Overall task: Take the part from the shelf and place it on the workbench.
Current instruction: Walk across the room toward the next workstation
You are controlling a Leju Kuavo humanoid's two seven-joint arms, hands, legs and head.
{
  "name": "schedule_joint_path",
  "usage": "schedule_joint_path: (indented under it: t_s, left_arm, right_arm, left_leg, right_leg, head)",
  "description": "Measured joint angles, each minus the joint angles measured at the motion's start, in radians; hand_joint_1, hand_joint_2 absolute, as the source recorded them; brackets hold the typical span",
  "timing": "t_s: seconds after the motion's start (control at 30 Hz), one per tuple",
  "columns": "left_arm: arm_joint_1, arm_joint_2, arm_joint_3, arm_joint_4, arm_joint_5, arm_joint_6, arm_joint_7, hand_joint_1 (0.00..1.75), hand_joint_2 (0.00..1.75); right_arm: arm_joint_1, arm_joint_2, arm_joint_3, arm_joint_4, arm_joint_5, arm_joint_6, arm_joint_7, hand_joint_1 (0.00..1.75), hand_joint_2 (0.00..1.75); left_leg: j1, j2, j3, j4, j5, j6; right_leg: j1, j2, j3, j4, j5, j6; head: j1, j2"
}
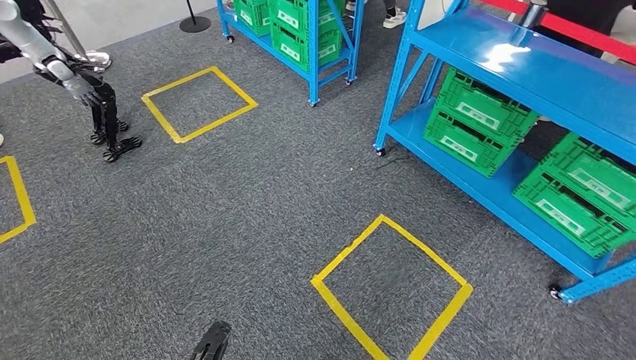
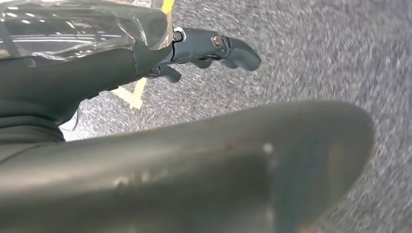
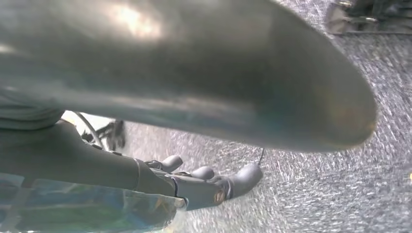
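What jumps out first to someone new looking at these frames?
Probably the blue shelves on the right of the head view, with bright green crates stacked on the lower level. Next, the yellow tape square on the grey carpet in front of them, and a second square further back. At upper left, another robot's arm with a light grey hand hangs over the carpet.

Glossy blue metal shelf (image 1: 525, 67), green plastic crates (image 1: 480, 120), rough grey carpet (image 1: 247, 217).
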Motion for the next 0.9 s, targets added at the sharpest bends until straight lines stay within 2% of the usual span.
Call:
schedule_joint_path:
  t_s: [0.07, 0.1, 0.13, 0.17, 0.2, 0.23, 0.27, 0.3, 0.37, 0.4, 0.43, 0.5, 0.53, 0.57, 0.6, 0.63, 0.67, 0.73, 0.77, 0.8, 0.87, 0.9]
  left_arm:
    - [0.004, -0.001, 0.001, 0.0, -0.002, -0.001, 0.001, 0.0, 0.0]
    - [0.005, -0.002, 0.001, 0.0, -0.003, -0.001, 0.002, 0.0, 0.0]
    - [0.006, -0.003, 0.001, 0.0, -0.004, -0.001, 0.002, 0.0, 0.0]
    - [0.006, -0.004, 0.002, 0.0, -0.006, -0.001, 0.002, 0.0, 0.0]
    - [0.006, -0.004, 0.002, 0.0, -0.009, -0.001, 0.003, 0.0, 0.0]
    - [0.006, -0.005, 0.004, 0.0, -0.011, -0.001, 0.003, 0.0, 0.0]
    - [0.006, -0.005, 0.005, 0.0, -0.013, 0.0, 0.004, 0.0, 0.0]
    - [0.006, -0.005, 0.006, 0.0, -0.014, 0.0, 0.004, 0.0, 0.0]
    - [0.006, -0.006, 0.007, -0.001, -0.015, 0.0, 0.005, 0.0, 0.0]
    - [0.006, -0.006, 0.007, -0.003, -0.015, 0.0, 0.005, 0.0, 0.0]
    - [0.006, -0.006, 0.007, -0.004, -0.015, 0.0, 0.005, 0.0, 0.0]
    - [0.008, -0.005, 0.008, -0.005, -0.015, 0.001, 0.005, 0.0, 0.0]
    - [0.011, -0.005, 0.008, -0.005, -0.015, 0.001, 0.005, 0.0, 0.0]
    - [0.013, -0.005, 0.008, -0.005, -0.015, 0.001, 0.005, 0.0, 0.0]
    - [0.015, -0.005, 0.008, -0.005, -0.015, 0.001, 0.005, 0.0, 0.0]
    - [0.016, -0.005, 0.009, -0.005, -0.016, 0.001, 0.005, 0.0, 0.0]
    - [0.016, -0.005, 0.01, -0.005, -0.017, 0.001, 0.005, 0.0, 0.0]
    - [0.015, -0.002, 0.016, -0.005, -0.02, 0.001, 0.005, 0.0, 0.0]
    - [0.015, 0.0, 0.018, -0.005, -0.022, 0.001, 0.005, 0.0, 0.0]
    - [0.015, 0.001, 0.02, -0.005, -0.024, 0.001, 0.005, 0.0, 0.0]
    - [0.014, 0.001, 0.023, -0.007, -0.026, 0.001, 0.005, 0.0, 0.0]
    - [0.013, 0.0, 0.023, -0.008, -0.026, 0.001, 0.005, 0.0, 0.0]
  right_arm:
    - [-0.002, -0.001, -0.001, 0.0, 0.002, 0.0, 0.0, 0.0, 0.0]
    - [-0.001, -0.001, -0.001, 0.0, 0.003, 0.0, 0.0, 0.0, 0.0]
    - [0.001, -0.001, -0.002, 0.001, 0.006, 0.0, 0.0, 0.0, 0.0]
    - [0.002, -0.002, -0.003, 0.001, 0.01, 0.0, 0.0, 0.0, 0.0]
    - [0.002, -0.002, -0.004, 0.001, 0.014, 0.001, 0.0, 0.0, 0.0]
    - [0.001, -0.002, -0.005, 0.001, 0.017, 0.002, 0.0, 0.0, 0.0]
    - [0.0, -0.002, -0.006, 0.0, 0.019, 0.003, 0.0, 0.0, 0.0]
    - [0.0, -0.002, -0.006, 0.0, 0.02, 0.004, 0.0, 0.0, 0.0]
    - [0.004, -0.002, -0.007, 0.0, 0.02, 0.005, 0.0, 0.0, 0.0]
    - [0.006, -0.001, -0.007, 0.0, 0.02, 0.005, 0.0, 0.0, 0.0]
    - [0.007, 0.0, -0.007, 0.0, 0.02, 0.005, 0.0, 0.0, 0.0]
    - [0.005, 0.001, -0.007, 0.0, 0.02, 0.006, 0.0, 0.0, 0.0]
    - [0.003, 0.001, -0.007, 0.0, 0.02, 0.006, 0.0, 0.0, 0.0]
    - [0.002, 0.001, -0.008, 0.0, 0.021, 0.006, 0.0, 0.0, 0.0]
    - [0.003, 0.001, -0.008, 0.0, 0.022, 0.006, 0.0, 0.0, 0.0]
    - [0.004, 0.001, -0.008, 0.0, 0.024, 0.007, 0.0, 0.0, 0.0]
    - [0.005, 0.001, -0.009, 0.0, 0.026, 0.008, 0.0, 0.0, 0.0]
    - [0.005, 0.005, -0.012, 0.0, 0.03, 0.009, 0.0, 0.0, 0.0]
    - [0.004, 0.007, -0.014, 0.0, 0.032, 0.009, 0.0, 0.0, 0.0]
    - [0.003, 0.008, -0.016, 0.0, 0.033, 0.009, 0.0, 0.0, 0.0]
    - [0.006, 0.01, -0.02, 0.001, 0.034, 0.01, 0.0, 0.0, 0.0]
    - [0.008, 0.01, -0.022, 0.001, 0.034, 0.01, 0.0, 0.0, 0.0]
  left_leg:
    - [-0.002, 0.031, -0.005, 0.001, 0.002, -0.001]
    - [-0.002, 0.046, -0.007, 0.002, 0.002, -0.002]
    - [-0.001, 0.059, -0.009, 0.004, 0.001, -0.005]
    - [0.0, 0.071, -0.01, 0.008, 0.0, -0.008]
    - [0.0, 0.082, -0.011, 0.013, -0.003, -0.014]
    - [-0.002, 0.092, -0.012, 0.019, -0.007, -0.021]
    - [-0.004, 0.101, -0.013, 0.025, -0.01, -0.027]
    - [-0.005, 0.109, -0.014, 0.028, -0.011, -0.034]
    - [-0.002, 0.118, -0.013, 0.031, -0.012, -0.045]
    - [0.002, 0.104, -0.016, 0.039, -0.02, -0.052]
    - [0.005, 0.081, -0.025, 0.064, -0.04, -0.058]
    - [0.009, 0.027, -0.071, 0.173, -0.109, -0.066]
    - [0.01, 0.014, -0.102, 0.244, -0.143, -0.066]
    - [0.01, 0.009, -0.128, 0.302, -0.164, -0.065]
    - [0.009, 0.006, -0.14, 0.328, -0.165, -0.063]
    - [0.009, 0.003, -0.133, 0.314, -0.146, -0.058]
    - [0.007, -0.004, -0.106, 0.26, -0.111, -0.05]
    - [0.004, -0.045, -0.036, 0.118, -0.049, -0.026]
    - [0.001, -0.063, -0.013, 0.071, -0.035, -0.015]
    - [-0.001, -0.074, -0.003, 0.047, -0.032, -0.008]
    - [-0.006, -0.059, 0.0, 0.034, -0.027, -0.001]
    - [-0.004, -0.047, 0.003, 0.021, -0.019, -0.001]
  right_leg:
    - [-0.005, -0.014, -0.05, 0.118, -0.046, 0.007]
    - [-0.008, -0.017, -0.051, 0.133, -0.049, 0.016]
    - [-0.012, -0.023, -0.027, 0.098, -0.035, 0.028]
    - [-0.016, -0.036, 0.016, 0.029, -0.012, 0.04]
    - [-0.017, -0.057, 0.062, -0.048, 0.007, 0.046]
    - [-0.017, -0.072, 0.098, -0.111, 0.023, 0.046]
    - [-0.015, -0.081, 0.117, -0.145, 0.029, 0.038]
    - [-0.012, -0.08, 0.121, -0.154, 0.03, 0.027]
    - [-0.011, -0.061, 0.116, -0.152, 0.035, 0.009]
    - [-0.013, -0.052, 0.114, -0.153, 0.038, 0.002]
    - [-0.015, -0.042, 0.112, -0.154, 0.042, -0.005]
    - [-0.015, -0.021, 0.109, -0.154, 0.048, -0.015]
    - [-0.013, -0.009, 0.106, -0.154, 0.05, -0.018]
    - [-0.009, 0.003, 0.103, -0.154, 0.052, -0.021]
    - [-0.006, 0.017, 0.102, -0.154, 0.054, -0.023]
    - [-0.002, 0.03, 0.101, -0.154, 0.056, -0.024]
    - [0.001, 0.044, 0.1, -0.154, 0.059, -0.025]
    - [0.004, 0.069, 0.098, -0.154, 0.065, -0.023]
    - [0.002, 0.08, 0.095, -0.154, 0.069, -0.02]
    - [-0.002, 0.09, 0.091, -0.155, 0.072, -0.016]
    - [-0.004, 0.109, 0.082, -0.159, 0.081, -0.003]
    - [-0.003, 0.102, 0.076, -0.157, 0.082, 0.001]
  head:
    - [0.002, 0.0]
    - [0.002, 0.0]
    - [0.002, 0.0]
    - [0.002, 0.0]
    - [0.002, 0.0]
    - [0.002, 0.0]
    - [0.002, 0.0]
    - [0.001, 0.0]
    - [0.001, 0.0]
    - [0.0, 0.0]
    - [-0.001, 0.0]
    - [-0.003, 0.0]
    - [-0.003, 0.0]
    - [-0.003, 0.0]
    - [-0.003, 0.0]
    - [-0.003, 0.0]
    - [-0.003, 0.0]
    - [-0.002, 0.0]
    - [-0.001, 0.0]
    - [-0.002, 0.0]
    - [-0.005, 0.0]
    - [-0.005, 0.0]
